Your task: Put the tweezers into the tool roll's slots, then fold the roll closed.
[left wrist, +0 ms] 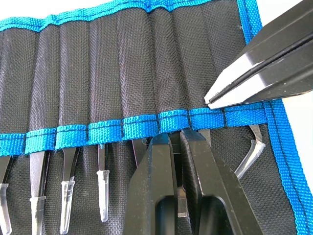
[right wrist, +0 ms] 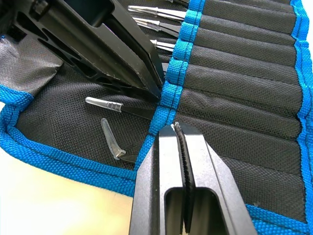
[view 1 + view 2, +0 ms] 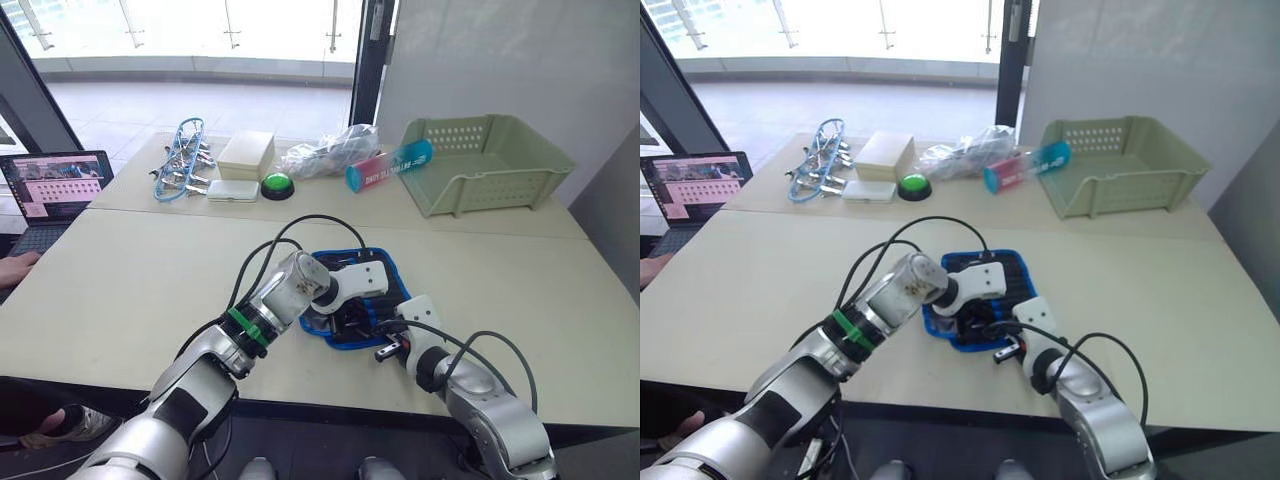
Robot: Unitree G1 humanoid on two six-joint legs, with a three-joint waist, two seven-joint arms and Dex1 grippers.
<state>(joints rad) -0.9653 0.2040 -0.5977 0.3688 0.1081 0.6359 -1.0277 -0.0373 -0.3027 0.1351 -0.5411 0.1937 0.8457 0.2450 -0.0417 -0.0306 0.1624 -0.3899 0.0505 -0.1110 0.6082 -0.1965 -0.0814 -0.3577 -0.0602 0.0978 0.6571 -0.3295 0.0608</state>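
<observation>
1. Black fabric edged in bright blue: the tool roll [image 3: 352, 300] lies open on a pale table [image 3: 120, 280], lower centre of the head view, near the front edge.
2. Both grippers meet over the roll. The left gripper [image 1: 178, 142] comes in from the lower left; its two black fingers are nearly closed with a small gap, tips at the blue band that runs across the slots [image 1: 122, 73].
3. The right gripper [image 2: 176, 128] comes in from the lower right. Its fingers are closed flat against each other, holding nothing, tip resting on the same blue band near the roll's end.
4. The tweezers [image 1: 101, 188] sit in the slots, their ends in clear plastic caps poking out below the band. One near the roll's edge has a bent cap [image 2: 110, 142].
5. Along the far side of the table: a green plastic basket [image 3: 485, 160], a green button [image 3: 277, 185], a bundle of clips on blue wire [image 3: 180, 160] and a cream box [image 3: 246, 153].
6. A laptop [image 3: 50, 190] sits at the left edge.
</observation>
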